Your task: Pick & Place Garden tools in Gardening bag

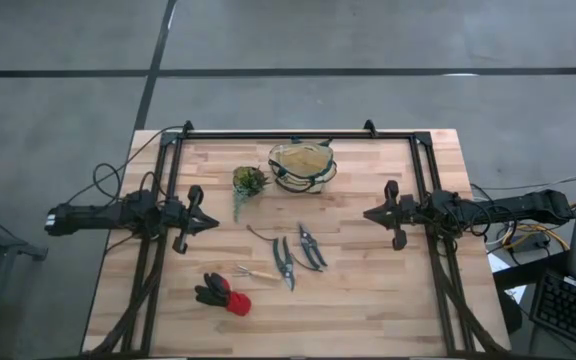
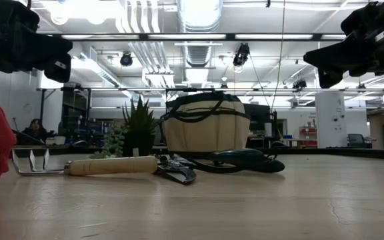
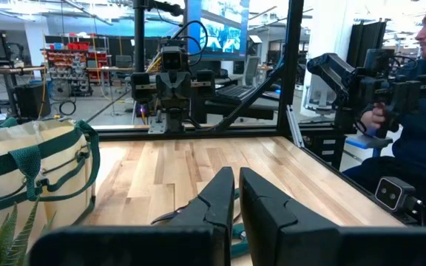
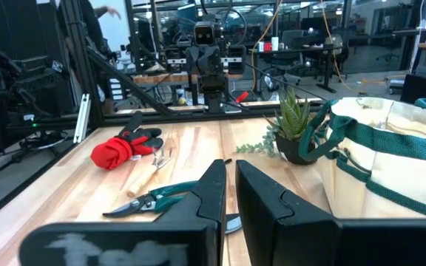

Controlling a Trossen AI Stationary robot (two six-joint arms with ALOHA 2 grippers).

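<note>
The tan gardening bag (image 1: pixel 303 165) with green trim stands upright at the table's far middle. Two green-handled shears (image 1: pixel 284 262) (image 1: pixel 311 247) lie flat at mid-table. A thin wooden-handled tool (image 1: pixel 258 272) lies beside them, and the black-and-red gloves (image 1: pixel 223 295) lie toward the near left. My left gripper (image 1: pixel 211 221) is shut and empty, above the table left of the tools. My right gripper (image 1: pixel 370 213) is shut and empty, above the table right of them. The right wrist view shows the gloves (image 4: pixel 120 148), one pair of shears (image 4: pixel 161 199) and the bag (image 4: pixel 390 162).
A small green potted plant (image 1: pixel 249 182) stands just left of the bag. A black metal frame (image 1: pixel 298 135) runs along the table's far and side edges. A seated person (image 3: pixel 420 111) holding hand controls shows beyond the table's near side.
</note>
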